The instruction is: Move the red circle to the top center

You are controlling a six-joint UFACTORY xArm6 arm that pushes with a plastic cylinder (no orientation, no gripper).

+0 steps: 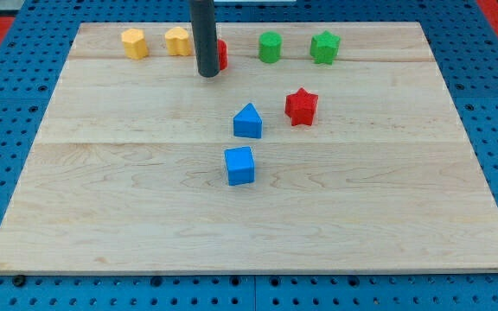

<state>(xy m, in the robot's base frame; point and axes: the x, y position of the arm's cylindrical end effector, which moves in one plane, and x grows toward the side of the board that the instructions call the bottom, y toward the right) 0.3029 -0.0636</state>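
The red circle (221, 54) sits near the view's top, a little left of centre, mostly hidden behind my dark rod. My tip (208, 75) rests on the board just at the circle's lower left, touching or nearly touching it. A red star (302, 106) lies right of centre, well apart from the tip.
A yellow hexagon-like block (134, 42) and a second yellow block (178, 41) stand at the top left. A green cylinder (270, 47) and a green star (324, 47) stand at the top right. A blue triangular block (248, 121) and a blue cube (239, 165) lie mid-board. The wooden board (102, 199) sits on blue pegboard.
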